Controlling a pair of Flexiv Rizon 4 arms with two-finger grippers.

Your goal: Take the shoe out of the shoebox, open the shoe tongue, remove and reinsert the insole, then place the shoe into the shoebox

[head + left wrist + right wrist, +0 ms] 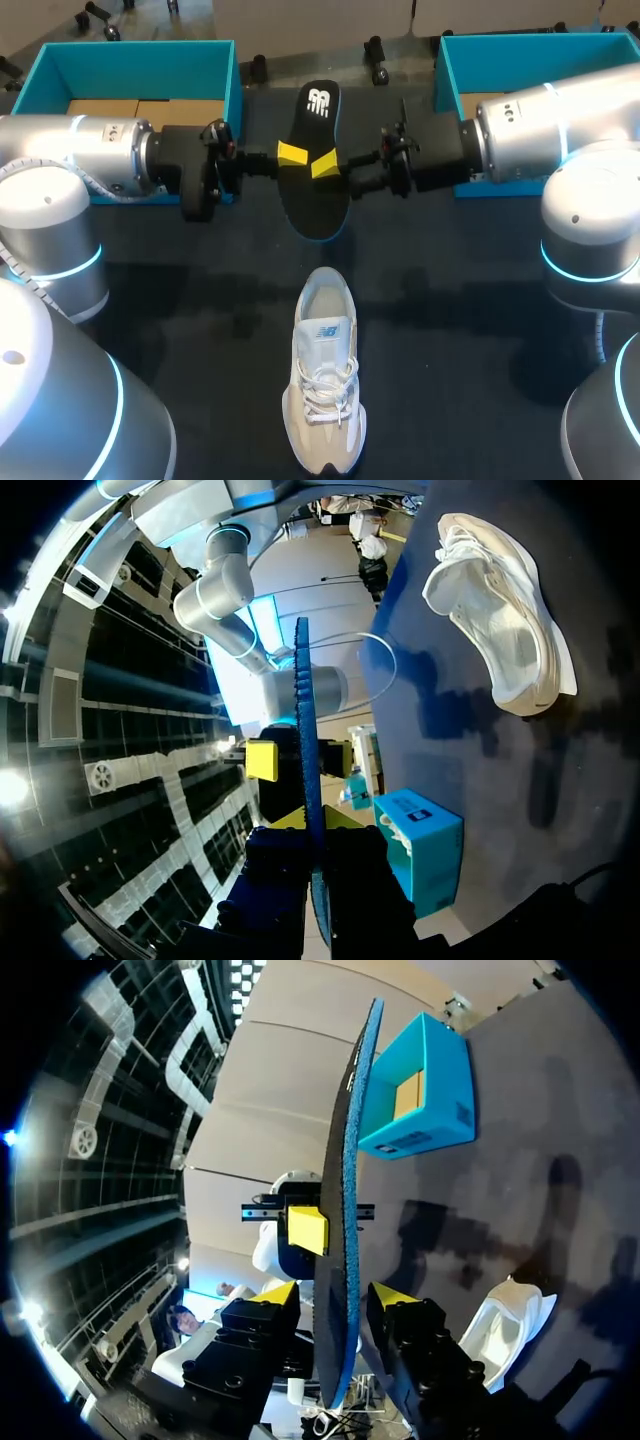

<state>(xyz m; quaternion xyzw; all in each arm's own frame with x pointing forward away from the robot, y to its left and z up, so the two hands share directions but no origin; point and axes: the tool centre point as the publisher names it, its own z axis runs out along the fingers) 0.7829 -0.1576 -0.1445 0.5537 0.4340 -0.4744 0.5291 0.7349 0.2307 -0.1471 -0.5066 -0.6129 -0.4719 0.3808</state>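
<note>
- The lower finger of each gripper was hidden under the insole in the head view; only one yellow tip of each was shown on top of it.
- The insole was seen only edge-on in both wrist views.
- The left gripper was pressed onto the insole, one finger against each face.
- The right gripper was spread around the insole's opposite edge, with a gap shown beside each finger.
- The insole was held level above the table, over its far middle and between the two boxes, with its black face up.
- The left box, at the far left corner, was partly covered by the left arm; a brown cardboard floor was shown inside it.
- The right box, at the far right corner, was largely covered by the right arm; only a strip of brown floor could be made out inside.
- The shoe was stood on its sole at the middle of the near edge, outside both boxes, with its toe toward that edge.
</note>
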